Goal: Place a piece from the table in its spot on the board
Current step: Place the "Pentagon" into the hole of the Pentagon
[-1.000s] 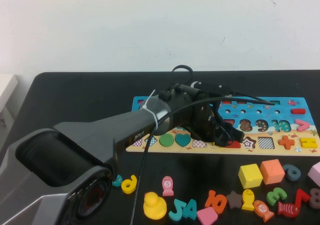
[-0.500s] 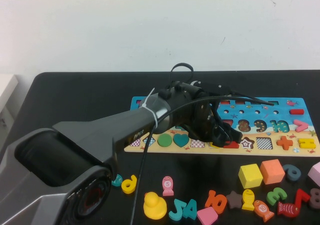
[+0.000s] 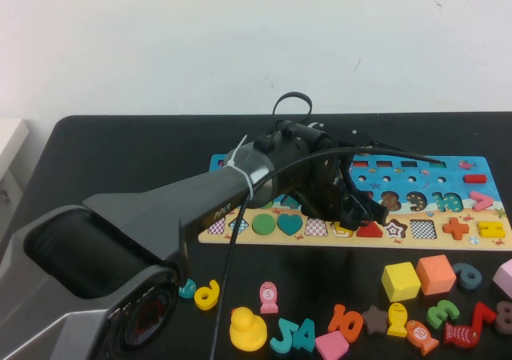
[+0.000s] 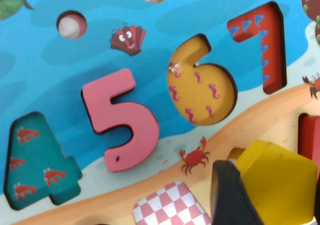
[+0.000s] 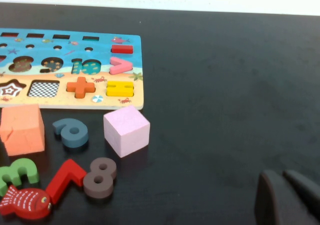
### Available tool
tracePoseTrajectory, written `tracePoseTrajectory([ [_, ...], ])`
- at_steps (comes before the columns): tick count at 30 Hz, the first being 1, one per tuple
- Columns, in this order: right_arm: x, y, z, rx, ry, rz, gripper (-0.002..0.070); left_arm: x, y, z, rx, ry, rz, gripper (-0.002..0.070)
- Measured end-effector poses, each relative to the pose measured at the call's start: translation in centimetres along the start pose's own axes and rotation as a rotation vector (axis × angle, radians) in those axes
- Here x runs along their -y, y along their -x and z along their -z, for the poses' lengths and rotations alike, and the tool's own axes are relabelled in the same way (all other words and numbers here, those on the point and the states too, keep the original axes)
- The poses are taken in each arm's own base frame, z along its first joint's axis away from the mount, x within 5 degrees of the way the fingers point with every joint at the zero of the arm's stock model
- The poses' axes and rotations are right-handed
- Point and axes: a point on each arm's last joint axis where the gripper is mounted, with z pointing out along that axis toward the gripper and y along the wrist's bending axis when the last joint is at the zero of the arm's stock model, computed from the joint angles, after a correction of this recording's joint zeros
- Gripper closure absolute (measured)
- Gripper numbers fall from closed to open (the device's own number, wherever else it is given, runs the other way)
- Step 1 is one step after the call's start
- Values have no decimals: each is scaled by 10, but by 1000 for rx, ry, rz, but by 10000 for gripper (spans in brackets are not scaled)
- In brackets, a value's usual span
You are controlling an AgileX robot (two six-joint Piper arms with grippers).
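Observation:
My left gripper (image 4: 275,197) is shut on the piece (image 4: 280,182), a flat yellow pentagon, with one black finger (image 4: 232,197) against its side. The piece hangs tilted just over the sand-coloured strip of the board (image 4: 100,50), partly covering a slot, between a checkered slot (image 4: 170,207) and a red shape (image 4: 310,135). In the high view the left gripper (image 3: 360,210) sits over the shape row of the board (image 3: 448,170), and the piece is mostly hidden under it. My right gripper (image 5: 283,197) is shut and empty, high over the black table (image 5: 225,85), right of the board (image 5: 131,70).
Loose pieces lie along the table's front: a yellow duck (image 3: 247,329), a yellow cube (image 3: 400,281), an orange cube (image 3: 436,274), a pink cube (image 5: 126,130), and several numbers and fish. The left arm's cable loops above the board.
The left gripper with the piece has shifted slightly toward the far side, uncovering the red triangle in the shape row. The board slid a little to the left.

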Motion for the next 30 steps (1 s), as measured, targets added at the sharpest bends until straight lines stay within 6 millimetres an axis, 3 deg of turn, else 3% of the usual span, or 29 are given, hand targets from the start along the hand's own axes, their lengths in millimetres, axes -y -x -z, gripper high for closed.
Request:
tracePoseTrajectory([
  [30,0,0,0,0,0,0,657,-3,-3,-9,-9,18,36,372],
])
